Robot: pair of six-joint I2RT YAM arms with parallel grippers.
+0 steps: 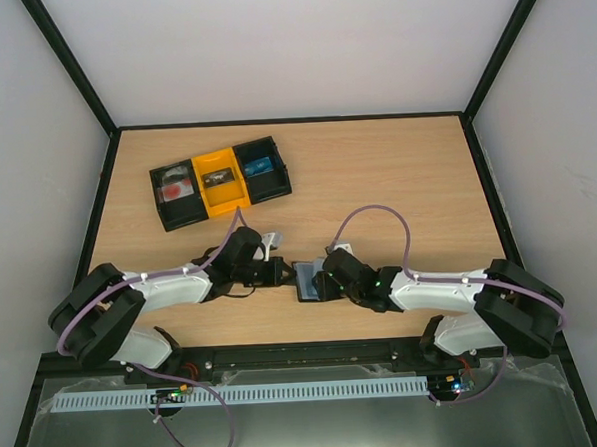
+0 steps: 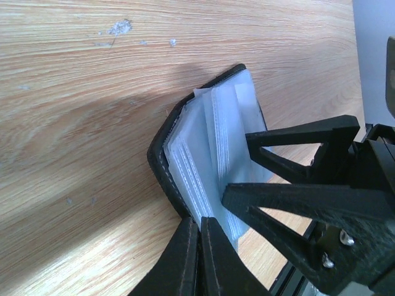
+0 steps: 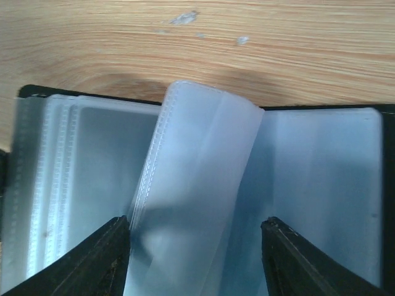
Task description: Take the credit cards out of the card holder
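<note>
The card holder (image 1: 308, 280) lies open on the wooden table (image 1: 396, 168), near the front edge and midway between the two arms. Its black cover is flat against the wood, and its stack of cloudy clear sleeves (image 2: 197, 166) fans upward. In the right wrist view one sleeve leaf (image 3: 197, 154) stands up from the spine and curls over at the top, with the other leaves lying flat on either side of it. The plastic is too milky to tell whether any credit cards sit inside.

The left gripper (image 2: 199, 229) comes in from the holder's left side. Its two fingers are pressed almost together at the holder's edge, pinching it. The right gripper (image 3: 194, 225) reaches in from the opposite side with its jaws spread wide, one finger on each side of the raised leaf. The finger on the left of that view sits right against the leaf's edge, and the other stands apart from it. From the left wrist camera, the right arm's black truss-shaped fingers (image 2: 296, 139) show over the sleeves.

Well apart, toward the far left of the table, sits a three-compartment tray (image 1: 227, 195) with a yellow middle section and a black one at each end. A reddish item (image 1: 177, 189) lies in its left compartment, a dark item (image 1: 216, 176) in the yellow one, and a blue item (image 1: 260, 166) in the right one.
</note>
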